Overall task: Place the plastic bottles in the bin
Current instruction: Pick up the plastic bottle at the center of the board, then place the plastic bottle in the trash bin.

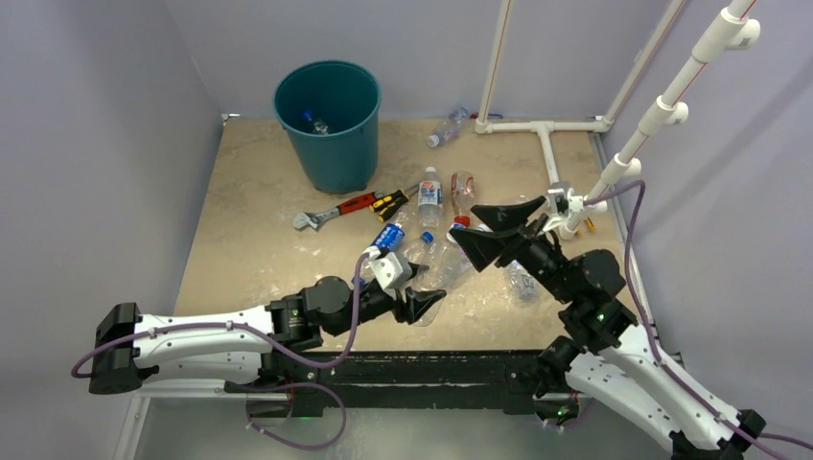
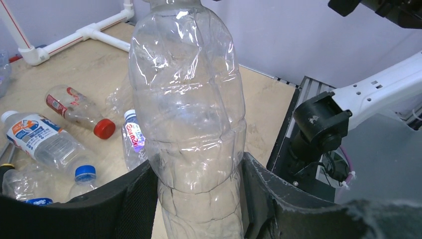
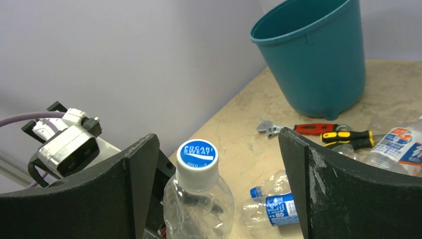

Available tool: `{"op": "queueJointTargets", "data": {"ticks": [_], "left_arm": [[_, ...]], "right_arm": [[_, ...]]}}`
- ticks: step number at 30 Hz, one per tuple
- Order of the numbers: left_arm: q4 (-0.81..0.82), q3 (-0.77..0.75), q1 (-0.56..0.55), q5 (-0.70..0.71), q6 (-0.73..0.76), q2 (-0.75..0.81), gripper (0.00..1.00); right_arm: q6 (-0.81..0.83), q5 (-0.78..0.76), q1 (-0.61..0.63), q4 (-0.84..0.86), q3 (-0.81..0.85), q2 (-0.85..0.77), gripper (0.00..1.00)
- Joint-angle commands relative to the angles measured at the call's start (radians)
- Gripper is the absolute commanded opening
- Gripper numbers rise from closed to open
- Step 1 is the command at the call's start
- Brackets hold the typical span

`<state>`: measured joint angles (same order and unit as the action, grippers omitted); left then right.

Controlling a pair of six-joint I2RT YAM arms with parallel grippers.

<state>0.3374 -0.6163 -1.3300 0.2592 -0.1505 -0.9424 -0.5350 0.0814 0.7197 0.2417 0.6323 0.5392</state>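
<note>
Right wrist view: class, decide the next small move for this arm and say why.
Probably close the right pincer on the clear bottle just below its blue-and-white cap. The cap shows between its open fingers, while the left pincer grips the bottle's body.

Robotics lab test cell; small beige table (image 1: 251, 244) boxed in by plain lilac-grey walls (image 1: 96, 144); white plastic pipe frame (image 1: 547, 134) in far right corner; white-and-black left arm (image 1: 206, 337) and right arm (image 1: 638, 376) bolted to black rail (image 1: 441, 367) at near edge; purple cables (image 1: 354, 316) trailing; scattered props: teal bin (image 1: 333, 149), plastic bottles (image 1: 429, 192), wrench (image 1: 326, 214).
</note>
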Motion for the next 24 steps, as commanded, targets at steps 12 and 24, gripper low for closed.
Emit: {"op": "queueJointTargets", "data": {"ticks": [12, 24], "left_arm": [[0.217, 0.134, 0.000, 0.001, -0.108, 0.129, 0.36], [0.338, 0.179, 0.000, -0.024, -0.121, 0.149, 0.35]], "right_arm": [[0.000, 0.179, 0.000, -0.022, 0.160, 0.177, 0.86], [-0.019, 0.369, 0.001, 0.104, 0.106, 0.146, 0.99]]}}
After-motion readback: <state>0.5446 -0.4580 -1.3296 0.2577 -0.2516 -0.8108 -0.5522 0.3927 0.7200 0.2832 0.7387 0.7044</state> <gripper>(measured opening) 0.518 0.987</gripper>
